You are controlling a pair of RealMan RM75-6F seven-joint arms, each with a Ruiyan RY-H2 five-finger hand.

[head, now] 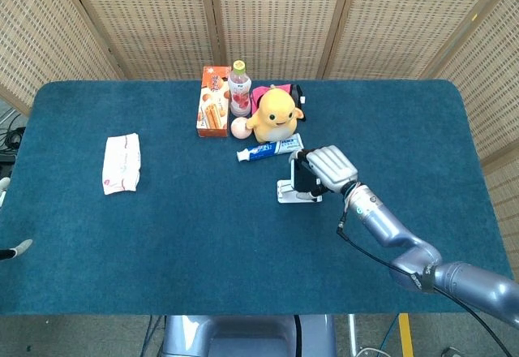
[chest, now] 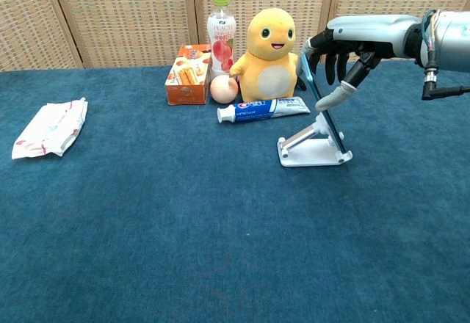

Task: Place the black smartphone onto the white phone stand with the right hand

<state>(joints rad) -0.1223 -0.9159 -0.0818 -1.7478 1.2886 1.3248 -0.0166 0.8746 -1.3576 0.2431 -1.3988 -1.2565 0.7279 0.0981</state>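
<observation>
Right now the right hand (chest: pixel 344 51) holds the black smartphone (chest: pixel 317 99) by its top end, with dark fingers (chest: pixel 328 44) curled over the top edge and a pale thumb (chest: pixel 332 99) pressing on the near side edge. The fingers are close together around the phone, not spread wide. The silver arm comes in from the right side, and in the head view the back of the right hand (head: pixel 328 168) faces up, covering the top of the phone. The phone leans back on the white phone stand (chest: pixel 312 145), thin edge toward the chest camera, with its lower end down by the little lip at the right end of the stand; I cannot tell if it sits all the way in. So the phone is under the fingers and against the stand, near the middle of the blue table (chest: pixel 183 235). At the near left edge of the head view, only a small pale tip (head: pixel 19 249) shows, and I cannot tell what the left hand is doing. Just behind the stand lies a toothpaste tube (chest: pixel 264 108). Farther back stand a yellow plush toy (chest: pixel 269 55), a small peach ball (chest: pixel 224 88), an orange box (chest: pixel 188 84) and a drink bottle (chest: pixel 221 33). Far to the left lies a white packet (chest: pixel 50 127).
</observation>
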